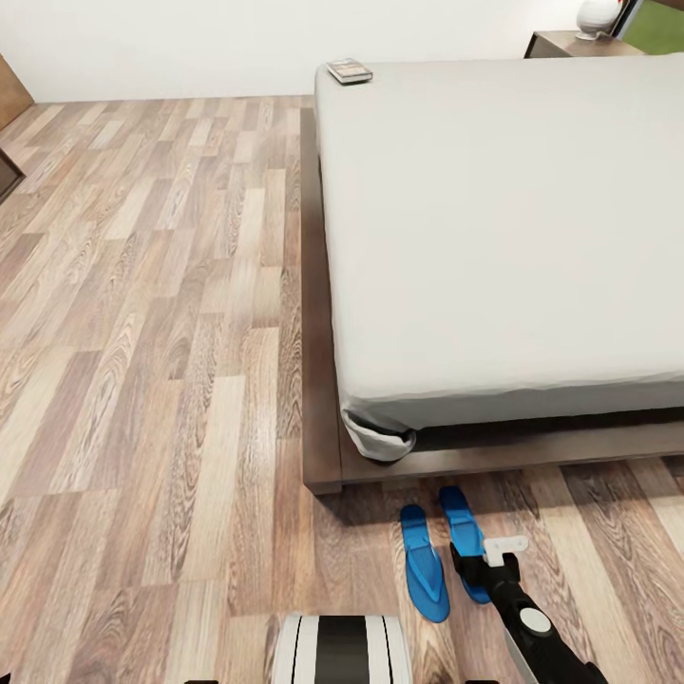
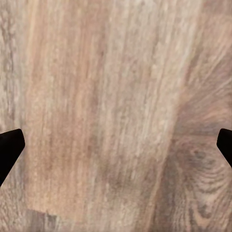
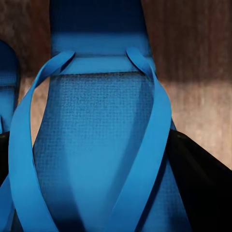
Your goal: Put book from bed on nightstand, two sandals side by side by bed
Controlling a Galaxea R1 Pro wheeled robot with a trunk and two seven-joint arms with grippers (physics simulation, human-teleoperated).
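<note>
The right pincer is sitting low over the floor, down on the right sandal. In the right wrist view its dark fingers are standing at both sides of this sandal, close against the blue sole and straps, so the pincer is closing on it. The sandal is lying flat on the wood-plank floor. Just beside it, on the pincer's left, the other sandal is lying parallel to it, with a narrow gap between them. Directly beyond the pincer the dark wooden frame of the bed is running across, with the pale mattress above it. Far beyond the pincer, at the distant corner of the mattress, the book is lying flat. Past the bed, to the pincer's far right, a nightstand is standing by the wall.

The left pincer is pointing down at bare floor planks; its two black fingertips are standing wide apart with nothing between them.
</note>
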